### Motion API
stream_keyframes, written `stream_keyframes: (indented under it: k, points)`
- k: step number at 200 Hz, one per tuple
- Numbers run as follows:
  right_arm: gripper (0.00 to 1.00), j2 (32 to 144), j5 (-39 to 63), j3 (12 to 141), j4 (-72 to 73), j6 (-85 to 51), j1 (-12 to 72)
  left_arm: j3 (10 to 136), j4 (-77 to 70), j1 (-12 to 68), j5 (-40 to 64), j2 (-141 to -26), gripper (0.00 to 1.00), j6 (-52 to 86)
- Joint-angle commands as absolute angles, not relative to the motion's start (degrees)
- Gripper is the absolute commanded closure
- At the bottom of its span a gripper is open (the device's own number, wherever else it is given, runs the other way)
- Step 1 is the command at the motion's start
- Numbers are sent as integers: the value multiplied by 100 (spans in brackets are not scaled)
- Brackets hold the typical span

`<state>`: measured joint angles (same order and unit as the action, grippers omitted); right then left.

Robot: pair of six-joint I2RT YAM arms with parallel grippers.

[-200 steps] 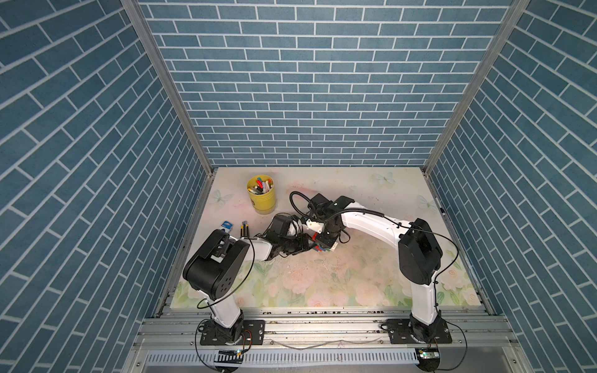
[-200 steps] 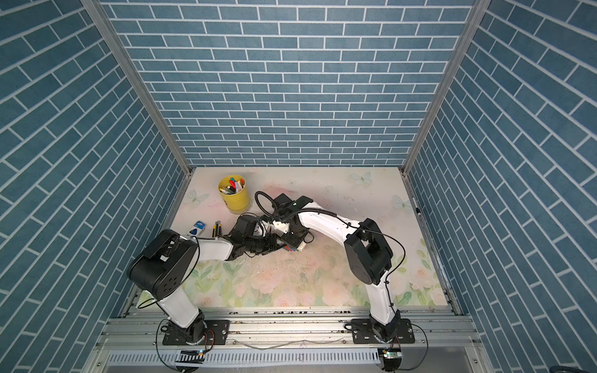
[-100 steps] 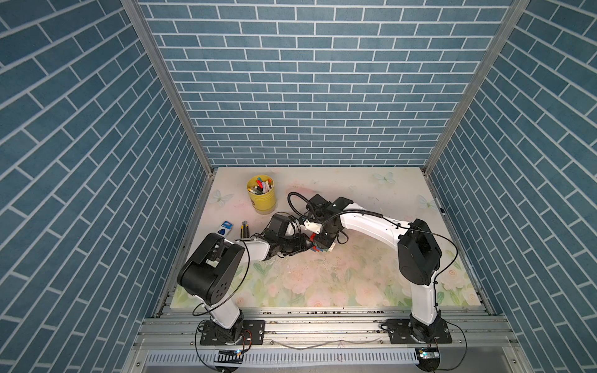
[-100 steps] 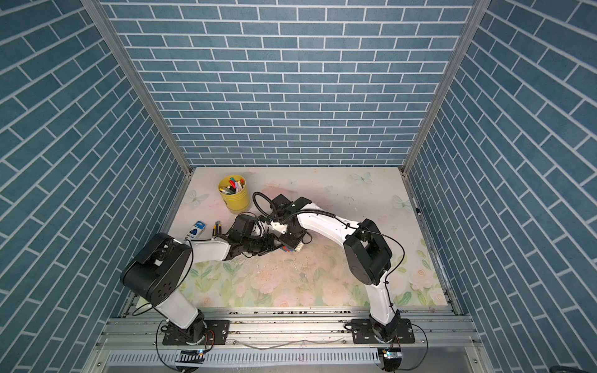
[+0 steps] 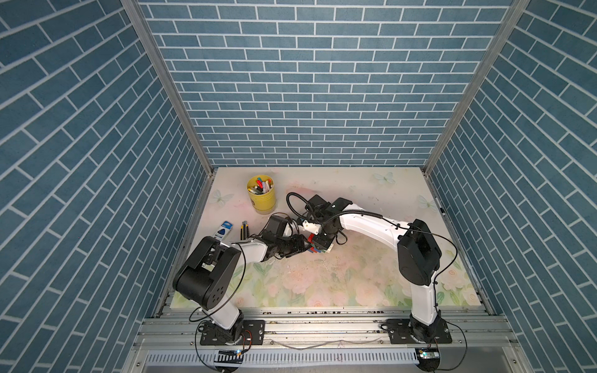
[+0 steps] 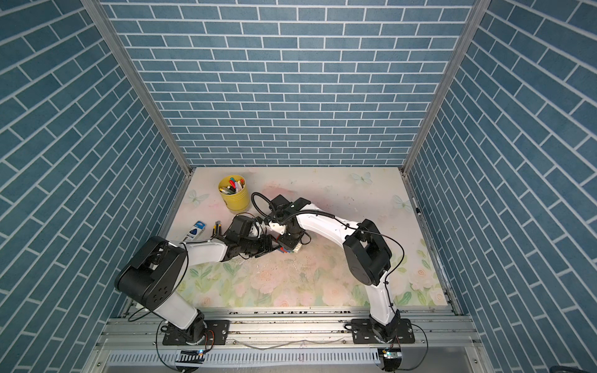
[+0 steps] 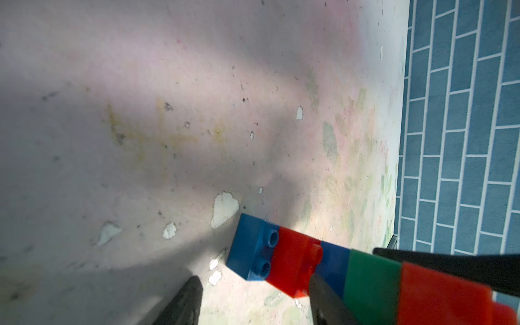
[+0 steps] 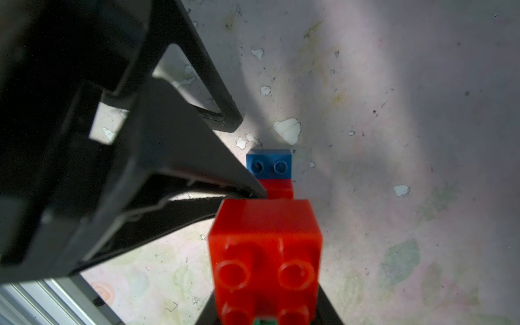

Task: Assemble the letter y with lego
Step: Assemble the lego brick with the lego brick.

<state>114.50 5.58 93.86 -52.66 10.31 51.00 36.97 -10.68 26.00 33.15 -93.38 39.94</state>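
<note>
Left gripper (image 5: 305,248): jaws apart, 1 finger (image 8: 183,154) against the letter y (image 7: 295,264).
Right gripper (image 5: 324,245): we see it clamping the letter's red arm.
Letter y: near the yellow cup (image 5: 261,197), to its right.

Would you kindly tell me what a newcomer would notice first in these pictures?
The bright lego, a blue-red-blue-green-red chain, draws the eye mid-table. The right tool grips its red end; the open left tool sits beside it. A yellow cup of markers stands at the back left.
</note>
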Motion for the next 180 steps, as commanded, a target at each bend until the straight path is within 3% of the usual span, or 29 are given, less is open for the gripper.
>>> stream_keyframes:
  k: [1,180]
  points:
    - [74,11549,396,9199,-5451,984,5051,3286,-269,2531,3006,-9475,37,3976]
    - [75,11698,626,9229,-5305,932,5121,2848,-345,2237,2955,-8783,36,4002]
